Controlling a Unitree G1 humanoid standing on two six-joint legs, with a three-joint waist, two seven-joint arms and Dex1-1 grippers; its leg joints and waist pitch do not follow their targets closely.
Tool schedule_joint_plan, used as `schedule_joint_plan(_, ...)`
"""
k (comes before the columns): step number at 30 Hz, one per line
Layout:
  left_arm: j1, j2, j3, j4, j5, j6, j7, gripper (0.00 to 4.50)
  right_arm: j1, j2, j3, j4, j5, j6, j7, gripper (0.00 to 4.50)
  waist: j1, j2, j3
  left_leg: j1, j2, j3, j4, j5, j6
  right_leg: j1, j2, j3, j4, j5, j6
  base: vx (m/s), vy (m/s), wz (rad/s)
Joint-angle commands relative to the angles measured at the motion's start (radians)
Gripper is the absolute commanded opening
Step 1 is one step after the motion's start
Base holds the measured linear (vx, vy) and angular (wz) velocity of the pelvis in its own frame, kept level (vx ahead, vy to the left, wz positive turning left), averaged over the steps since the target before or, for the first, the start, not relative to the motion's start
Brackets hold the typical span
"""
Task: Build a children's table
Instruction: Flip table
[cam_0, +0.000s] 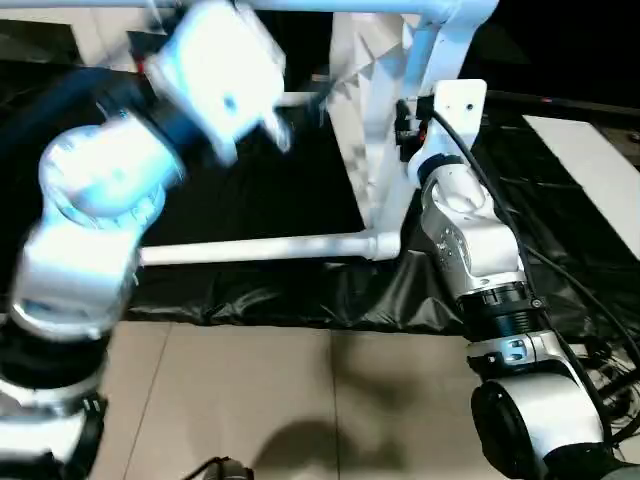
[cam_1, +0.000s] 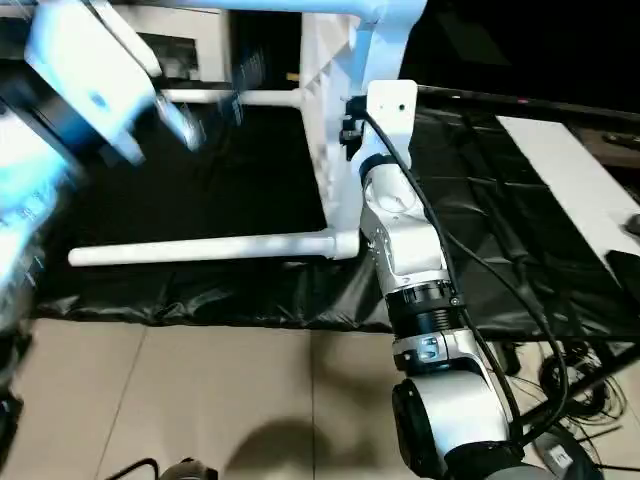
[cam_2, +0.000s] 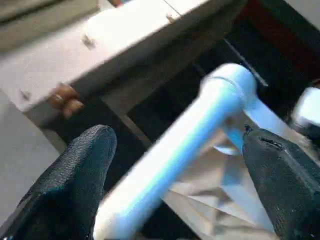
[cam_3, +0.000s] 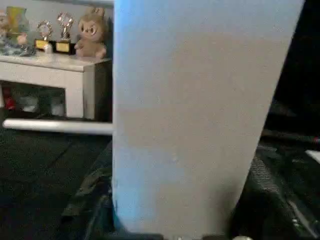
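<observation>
The children's table stands on its edge on a black sheet, its ribbed underside (cam_0: 368, 70) facing left. A lower leg (cam_0: 250, 248) runs level from a corner socket (cam_0: 385, 243), and another leg (cam_1: 260, 97) sticks out higher up. My left gripper (cam_2: 177, 135) is open, its fingers (cam_2: 75, 170) wide on either side of a white leg (cam_2: 165, 160) without touching it. My right gripper (cam_0: 404, 118) sits against the tabletop's upright rim (cam_0: 395, 170). In the right wrist view that white rim (cam_3: 200, 115) stands close between the jaws, which look shut on it.
The black sheet (cam_0: 250, 195) covers the worktable under the children's table, with tan tiles (cam_0: 260, 380) in front. Cables (cam_1: 585, 375) lie at the right beside a white panel (cam_0: 590, 160). Small toys stand on a white cabinet. A shelf carries a plush toy (cam_3: 92, 30).
</observation>
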Motion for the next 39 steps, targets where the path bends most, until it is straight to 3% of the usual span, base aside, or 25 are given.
schedule_joint_plan(1,-0.048,0.036,-0.012,0.065,0.076,-0.035,0.019,4.50,0.025,-0.005,-0.026,0.032,0.037,-0.002,0.059,2.56,-0.002,0.016,-0.061,0.032,0.012,-0.005,-0.072,-0.236,-0.120,0.024,-0.042,0.030,-0.068,-0.096,-0.088,0.000,0.000,0.00)
schedule_joint_plan(6,-0.091,0.074,-0.016,0.138,0.143,-0.058,0.039,4.50,0.037,-0.020,-0.016,0.033,0.046,-0.048,0.137,2.56,-0.002,0.018,-0.064,0.032,0.014,-0.006,-0.070,-0.195,-0.115,0.026,-0.042,0.029,-0.059,-0.032,-0.110,0.000,0.000,0.00)
schedule_joint_plan(7,-0.104,0.093,-0.023,0.174,0.163,-0.061,0.032,4.50,0.046,-0.029,-0.010,0.034,0.054,-0.063,0.178,2.56,0.000,0.025,-0.065,0.033,0.013,-0.006,-0.068,-0.187,-0.112,0.025,-0.041,0.028,-0.058,-0.013,-0.118,0.000,0.000,0.00)
schedule_joint_plan(13,-0.156,0.127,-0.051,0.324,0.227,-0.114,0.034,4.50,0.063,-0.063,0.016,0.081,0.060,-0.140,0.315,2.56,0.001,0.022,-0.066,0.033,0.013,-0.005,-0.067,-0.187,-0.102,0.030,-0.043,0.029,-0.058,0.001,-0.148,0.000,0.000,0.00)
schedule_joint_plan(19,-0.198,0.143,-0.087,0.451,0.278,-0.188,0.037,4.50,0.029,-0.056,0.008,0.205,0.036,-0.190,0.325,2.56,-0.001,0.022,-0.063,0.037,0.015,-0.006,-0.070,-0.236,-0.099,0.024,-0.047,0.030,-0.064,-0.062,-0.176,0.000,0.000,0.00)
schedule_joint_plan(28,-0.220,0.136,-0.088,0.512,0.276,-0.255,0.018,3.70,0.001,-0.032,0.028,0.261,0.017,-0.247,0.334,2.66,-0.001,0.022,-0.062,0.038,0.019,-0.009,-0.075,-0.274,-0.105,0.020,-0.050,0.029,-0.066,-0.099,-0.179,0.000,0.000,0.00)
schedule_joint_plan(29,-0.219,0.135,-0.089,0.511,0.277,-0.257,0.020,3.64,0.000,-0.030,0.026,0.265,0.022,-0.249,0.340,2.94,-0.001,0.022,-0.062,0.037,0.019,-0.009,-0.074,-0.278,-0.104,0.020,-0.051,0.029,-0.066,-0.103,-0.180,0.000,0.000,0.00)
schedule_joint_plan(32,-0.211,0.131,-0.090,0.517,0.282,-0.264,0.024,3.41,-0.002,-0.019,0.014,0.280,0.037,-0.265,0.352,3.07,-0.001,0.020,-0.063,0.035,0.019,-0.009,-0.074,-0.267,-0.097,0.022,-0.051,0.029,-0.065,-0.091,-0.182,0.000,0.000,0.00)
schedule_joint_plan(33,-0.209,0.132,-0.091,0.519,0.280,-0.264,0.017,3.34,-0.003,-0.014,0.008,0.281,0.044,-0.271,0.357,3.21,-0.002,0.015,-0.063,0.033,0.018,-0.008,-0.074,-0.259,-0.092,0.024,-0.051,0.030,-0.066,-0.085,-0.183,0.000,0.000,0.00)
schedule_joint_plan(36,-0.206,0.133,-0.091,0.528,0.279,-0.280,0.014,3.03,0.000,-0.003,-0.005,0.275,0.057,-0.296,0.361,3.51,-0.001,0.016,-0.067,0.030,0.018,-0.007,-0.071,-0.203,-0.082,0.027,-0.050,0.029,-0.058,-0.024,-0.189,0.000,0.000,0.00)
schedule_joint_plan(39,-0.201,0.131,-0.089,0.540,0.284,-0.293,0.020,2.80,0.002,-0.002,-0.003,0.279,0.051,-0.328,0.370,3.67,0.001,0.016,-0.066,0.032,0.018,-0.005,-0.070,-0.194,-0.075,0.025,-0.048,0.029,-0.058,-0.010,-0.193,0.000,0.000,0.00)
